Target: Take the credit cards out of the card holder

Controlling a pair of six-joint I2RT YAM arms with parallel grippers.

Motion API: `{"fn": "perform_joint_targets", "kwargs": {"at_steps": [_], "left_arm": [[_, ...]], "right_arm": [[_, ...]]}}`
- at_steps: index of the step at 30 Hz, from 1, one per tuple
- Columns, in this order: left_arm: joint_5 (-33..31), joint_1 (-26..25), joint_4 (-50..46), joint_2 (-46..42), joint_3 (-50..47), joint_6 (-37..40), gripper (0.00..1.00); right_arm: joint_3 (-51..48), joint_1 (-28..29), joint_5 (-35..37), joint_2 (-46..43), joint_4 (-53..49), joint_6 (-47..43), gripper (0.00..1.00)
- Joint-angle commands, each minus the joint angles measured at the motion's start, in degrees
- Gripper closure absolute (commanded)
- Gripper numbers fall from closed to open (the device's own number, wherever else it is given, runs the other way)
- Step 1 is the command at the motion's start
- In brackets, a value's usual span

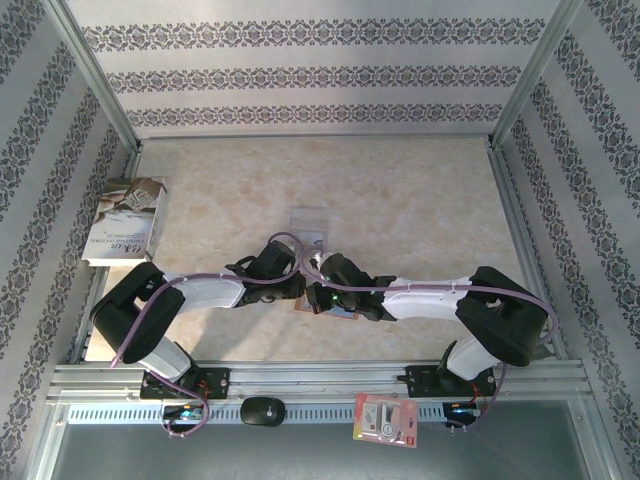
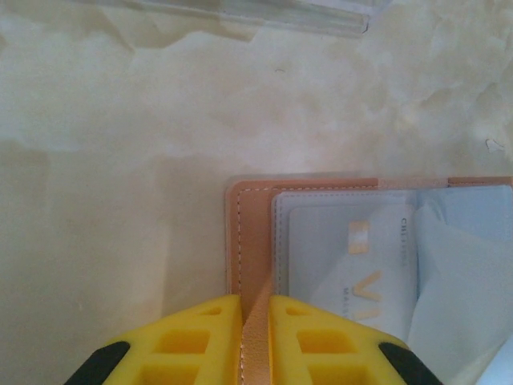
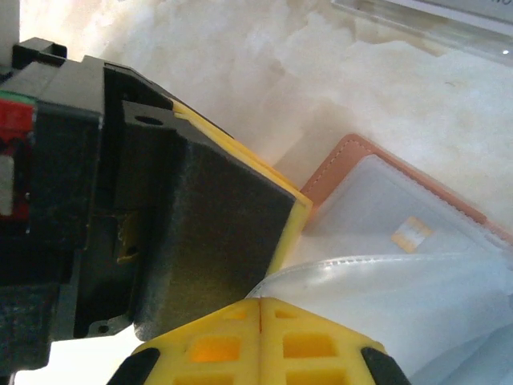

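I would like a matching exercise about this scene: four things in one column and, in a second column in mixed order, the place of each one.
Things:
1. orange-brown leather card holder
2. pale grey plastic card
3. red-and-white flat packet
4. pale rectangular book

Places:
a. on the slotted front rail
b. at the left edge of the table
c. edge beneath the left gripper
d. in a pocket of the holder

Pairs: 1-c; 2-d; 3-a; 4-b

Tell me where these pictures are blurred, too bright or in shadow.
Left wrist view: the left gripper is blurred, close to the lens; the wallet and card are sharper; a shadow lies on the table beside them. Right wrist view: the right gripper is blurred, the table glares white at the upper left. Top view: even light.
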Motion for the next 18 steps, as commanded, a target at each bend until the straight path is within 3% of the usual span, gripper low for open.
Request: {"fn": "perform_joint_targets", "kwargs": {"at_steps": [1,8,18], "left_arm": [[1.2,-1.17,-4.91,1.53,-0.24,1.29,0.83],[1.69,-1.19,-3.07,1.19,-2.08,0.13,0.85],[1.86,-1.26,-2.47,1.04,-2.3,0.19,0.87]], "right_arm": [[-1.33,-0.27,3.33,-2.67,1.34,2.52,1.0],[-3.75,-0.27,8.45,-7.37,-5.47,4.9,1.0],[-3.98,-0.96,17.61,-11.56,-22.63,12.75,0.9]]}}
